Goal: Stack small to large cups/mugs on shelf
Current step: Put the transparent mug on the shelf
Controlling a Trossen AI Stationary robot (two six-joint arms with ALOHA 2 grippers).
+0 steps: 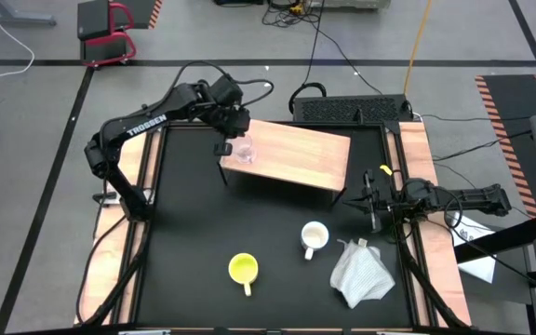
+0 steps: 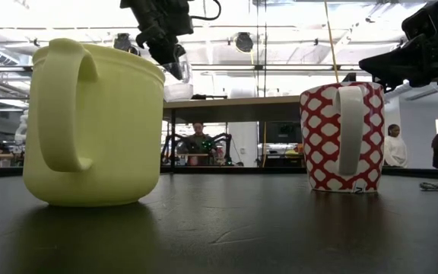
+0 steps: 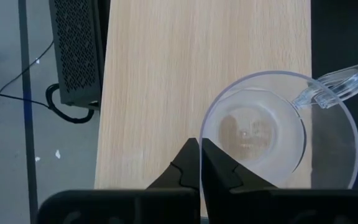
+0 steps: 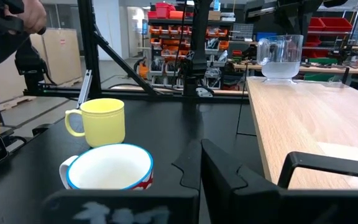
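The small clear glass cup (image 1: 243,152) stands upright on the left end of the wooden shelf (image 1: 296,149); it also shows in the left wrist view (image 3: 278,134). My left gripper (image 3: 201,163) is shut and hangs right over the cup's rim, a little above the shelf (image 3: 197,68). The yellow mug (image 1: 243,270) and the white mug with a red pattern (image 1: 314,239) stand upright on the black table in front of the shelf. My right gripper (image 4: 197,165) is shut and empty, low at the table's right side, beside the shelf's right end. My left gripper points down over the near side of the glass cup's rim (image 3: 209,134) with its fingers shut. Whether the fingertips touch the rim, I cannot tell. The cup stands on its base on the shelf.
A crumpled white cloth (image 1: 361,272) lies at the front right, next to the patterned mug. A black box (image 1: 352,110) sits behind the shelf. There is bare shelf top (image 1: 314,154) to the right of the glass cup. People show in the room beyond the table.
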